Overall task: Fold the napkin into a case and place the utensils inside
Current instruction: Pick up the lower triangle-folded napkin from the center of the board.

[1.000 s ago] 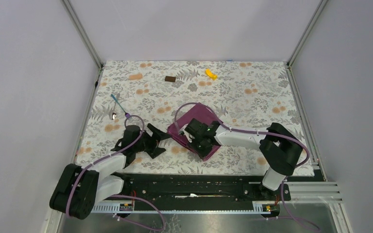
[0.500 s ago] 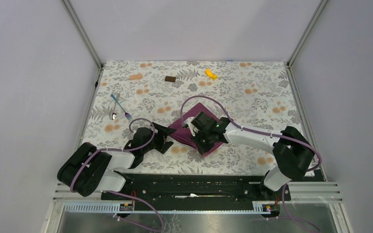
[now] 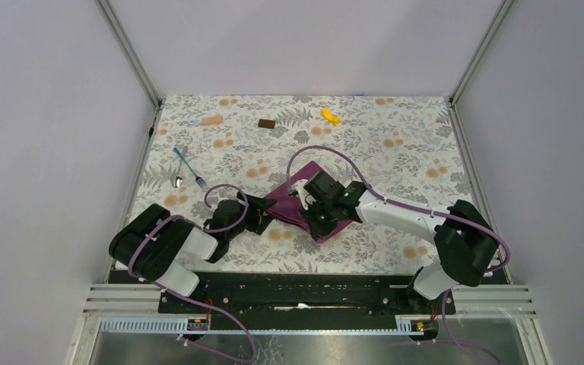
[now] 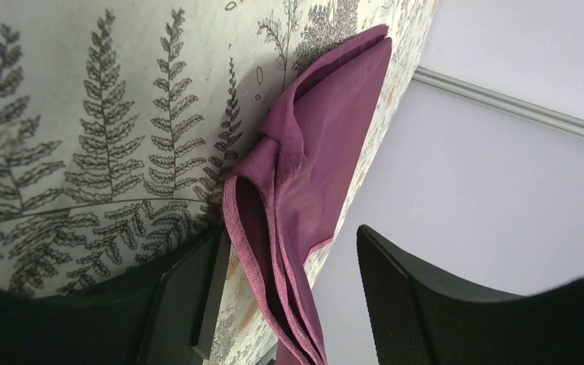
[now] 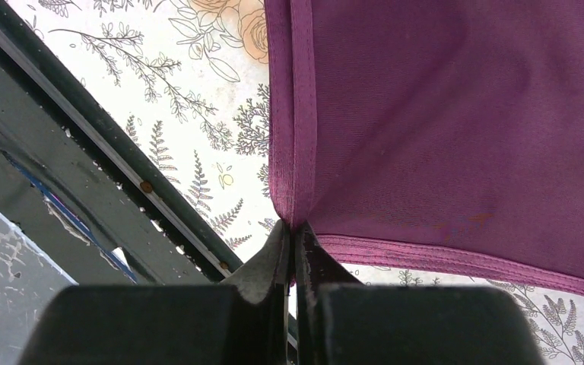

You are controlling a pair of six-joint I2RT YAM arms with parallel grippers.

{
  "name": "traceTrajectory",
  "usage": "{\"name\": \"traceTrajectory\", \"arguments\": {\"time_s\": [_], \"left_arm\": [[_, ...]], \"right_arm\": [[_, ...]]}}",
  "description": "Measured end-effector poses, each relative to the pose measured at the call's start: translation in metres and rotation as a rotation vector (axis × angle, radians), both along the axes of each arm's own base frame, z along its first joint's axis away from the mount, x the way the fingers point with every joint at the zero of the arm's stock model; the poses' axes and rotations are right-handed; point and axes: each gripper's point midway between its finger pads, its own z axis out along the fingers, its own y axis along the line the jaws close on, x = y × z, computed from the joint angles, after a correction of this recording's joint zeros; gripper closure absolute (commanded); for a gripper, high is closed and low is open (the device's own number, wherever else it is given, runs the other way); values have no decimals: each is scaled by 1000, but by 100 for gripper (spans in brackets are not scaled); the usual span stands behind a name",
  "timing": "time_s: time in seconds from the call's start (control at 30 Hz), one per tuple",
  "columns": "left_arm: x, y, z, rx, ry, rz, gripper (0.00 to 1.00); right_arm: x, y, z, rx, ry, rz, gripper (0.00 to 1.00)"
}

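The plum napkin [image 3: 286, 199] lies folded at mid-table. Its near corner is pinched in my right gripper [image 3: 318, 222], which is shut on the cloth where two hems meet [image 5: 293, 230]. The napkin [image 5: 441, 114] stretches away from that pinch. My left gripper [image 3: 265, 214] is at the napkin's left edge. It is open, and the layered folded edge [image 4: 304, 228] hangs between its fingers [image 4: 198, 289], nearer the left pad. The utensils [image 3: 186, 169], small with bluish handles, lie on the floral cover at the left, apart from both grippers.
A brown block [image 3: 266, 123], a yellow piece [image 3: 330, 115] and a pale orange piece [image 3: 213, 120] lie along the far edge. Metal posts and grey walls bound the table. The black base rail [image 3: 296, 283] runs along the near edge.
My left arm has shifted forward at the napkin's left edge and its jaws have narrowed around the fold. The right gripper has shifted slightly, still holding the corner.
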Motion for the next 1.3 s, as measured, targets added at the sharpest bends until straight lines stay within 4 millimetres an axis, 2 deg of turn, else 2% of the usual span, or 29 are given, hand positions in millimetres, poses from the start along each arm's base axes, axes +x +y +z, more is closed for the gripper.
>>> {"name": "traceTrajectory", "arguments": {"time_s": [0.3, 0.67, 1.03, 1.3], "left_arm": [[10, 2, -5, 29, -55, 14, 42], [33, 21, -9, 173, -121, 20, 52], [41, 8, -10, 193, -161, -57, 54], [44, 11, -19, 242, -137, -104, 79]], "right_arm": [[-2, -4, 1, 9, 5, -4, 100], [-8, -1, -1, 30, 31, 8, 100], [-8, -1, -2, 33, 35, 10, 100], [-9, 0, -2, 36, 39, 9, 100]]}}
